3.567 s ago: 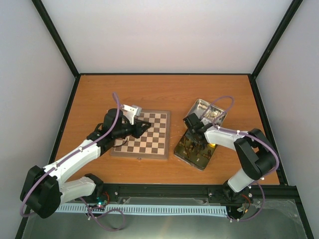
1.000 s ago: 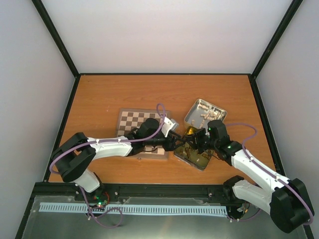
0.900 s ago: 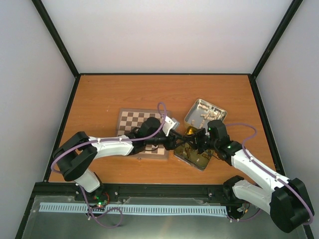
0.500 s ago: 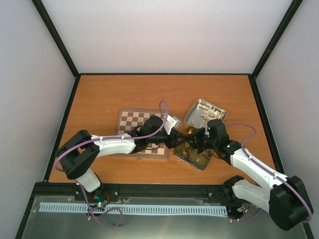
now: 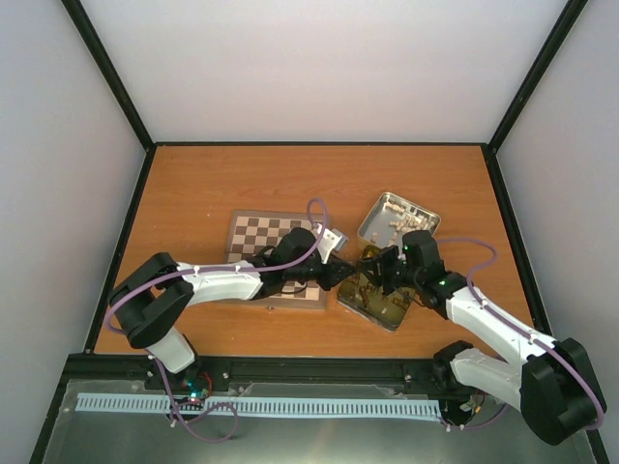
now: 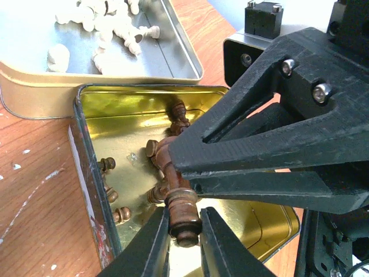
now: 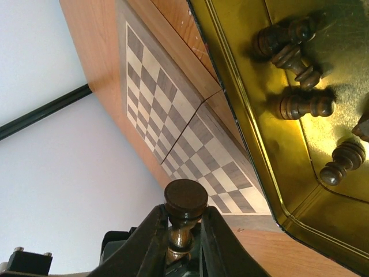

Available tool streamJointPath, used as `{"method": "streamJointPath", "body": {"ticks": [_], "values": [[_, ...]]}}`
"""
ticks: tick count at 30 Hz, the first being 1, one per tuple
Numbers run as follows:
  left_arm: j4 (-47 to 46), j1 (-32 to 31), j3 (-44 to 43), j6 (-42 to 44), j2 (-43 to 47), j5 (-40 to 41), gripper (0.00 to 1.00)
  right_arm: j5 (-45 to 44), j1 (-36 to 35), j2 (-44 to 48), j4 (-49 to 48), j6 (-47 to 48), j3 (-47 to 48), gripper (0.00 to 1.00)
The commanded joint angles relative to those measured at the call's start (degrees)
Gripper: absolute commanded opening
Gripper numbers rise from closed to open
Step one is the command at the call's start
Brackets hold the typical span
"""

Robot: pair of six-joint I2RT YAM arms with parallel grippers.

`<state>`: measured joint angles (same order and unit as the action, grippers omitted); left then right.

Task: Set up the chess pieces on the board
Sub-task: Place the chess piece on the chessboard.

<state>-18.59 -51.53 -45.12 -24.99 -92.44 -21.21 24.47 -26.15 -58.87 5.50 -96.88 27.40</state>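
1. Over the gold-lined rectangular metal tin (image 6: 124,118), which sits just right of the board, the two arms meet nose to nose.
2. The left gripper (image 6: 184,214) is pinched tight on the near end of one dark brown turned chess piece (image 6: 181,201), held clear of the tin's floor.
3. The right gripper (image 7: 184,214) is clamped narrow on a dark stem too. From where I stand it looks like the same piece gripped at its other end, so I take this for a hand-across in the air rather than a placing.
4. The small wooden chessboard (image 5: 253,232) lies a little left of the middle of the orange-brown wooden desk (image 5: 290,174). Every square I can see is bare, though the left arm (image 5: 222,280) hides its near right part.
5. Other dark pieces (image 7: 305,104) lie on their sides in the gold tin.
6. Cream-white pieces (image 6: 109,26) are heaped in the silver tin half (image 6: 173,52) behind it, towards the desk's far right.
7. By my reckoning the job has barely begun. I see no piece standing on the board, and both sets are left to place.
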Motion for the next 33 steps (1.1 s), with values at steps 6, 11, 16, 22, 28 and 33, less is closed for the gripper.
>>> {"method": "streamJointPath", "body": {"ticks": [6,11,16,22,28,33], "values": [[9.54,-0.67,-4.31,2.84,4.54,5.41,0.08,-1.37,-0.04,-0.69,2.51,5.90,2.35,0.39],[26.72,-0.26,-7.95,5.90,6.82,8.38,0.08,-3.63,-0.04,-1.42,4.75,17.20,6.38,0.57],[55.91,3.67,-16.60,7.89,7.79,8.98,0.08,-9.03,-0.02,0.29,11.44,25.45,9.69,0.59],[71.71,7.60,-20.76,7.85,7.31,9.49,0.08,-14.75,-0.01,3.66,14.63,27.42,8.77,0.59],[75.65,8.28,-20.68,8.05,1.56,13.42,0.08,-15.48,-0.04,4.12,15.67,28.87,8.73,0.59],[76.80,8.45,-22.40,8.98,-1.65,14.70,0.11,-15.75,-0.04,4.28,15.91,29.46,8.28,0.59]]}}
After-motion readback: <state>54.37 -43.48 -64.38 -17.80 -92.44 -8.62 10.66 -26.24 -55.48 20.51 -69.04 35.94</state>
